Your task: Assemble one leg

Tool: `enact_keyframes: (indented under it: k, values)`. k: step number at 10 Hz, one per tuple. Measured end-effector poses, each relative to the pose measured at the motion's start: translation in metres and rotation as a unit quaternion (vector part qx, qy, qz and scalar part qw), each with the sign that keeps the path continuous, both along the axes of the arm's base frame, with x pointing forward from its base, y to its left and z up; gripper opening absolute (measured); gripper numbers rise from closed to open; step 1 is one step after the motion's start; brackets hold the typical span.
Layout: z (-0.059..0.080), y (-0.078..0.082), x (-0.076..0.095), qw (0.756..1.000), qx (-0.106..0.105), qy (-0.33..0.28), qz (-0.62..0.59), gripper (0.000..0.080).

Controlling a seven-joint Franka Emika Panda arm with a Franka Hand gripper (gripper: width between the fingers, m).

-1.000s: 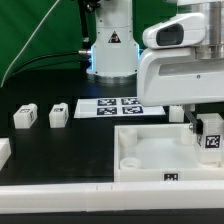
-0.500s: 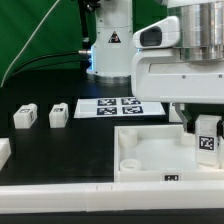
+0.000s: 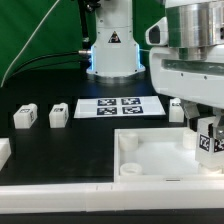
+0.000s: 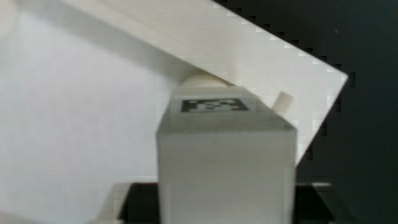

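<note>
**Leg held over the tray's near right corner**

From my station I see the gripper (image 3: 207, 140) pinching a leg (image 3: 211, 141), its black-and-white tag facing the exterior camera. The leg stands upright at the exterior view's right edge, over the right side of the white tray (image 3: 150, 150). I cannot tell whether its lower end touches the tray floor. In the wrist view the same leg (image 4: 222, 150) fills the middle of the frame, tag on its upper face, with the tray's angled wall (image 4: 214, 45) just behind it; the fingers themselves show at the bottom of that picture, on both sides of the leg.

Two more legs sit on the black table (image 3: 60, 140) well to the exterior view's left: one (image 3: 24, 117) further left, the other (image 3: 58, 115) just beside it, both lying on their sides and apart from each other. Another white block (image 3: 177, 110) shows behind the arm, near the tray's far edge. The marker board (image 3: 118, 106) lies flat between the loose legs and the tray, in front of the robot base (image 3: 112, 50).
</note>
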State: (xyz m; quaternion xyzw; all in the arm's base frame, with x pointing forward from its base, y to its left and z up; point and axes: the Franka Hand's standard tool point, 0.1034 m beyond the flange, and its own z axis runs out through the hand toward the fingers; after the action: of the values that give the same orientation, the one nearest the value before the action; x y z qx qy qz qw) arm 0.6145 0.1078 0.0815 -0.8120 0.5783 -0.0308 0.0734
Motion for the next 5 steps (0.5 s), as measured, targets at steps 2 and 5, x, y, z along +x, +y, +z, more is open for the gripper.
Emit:
enact_keyframes:
  k: [2,5]
  values:
    - [-0.0006,0.0005,0.0,0.993,0.024,0.01,-0.115,0.0294]
    - [-0.0008,0.001,0.0002,0.993,0.026,0.01,-0.114,0.0495]
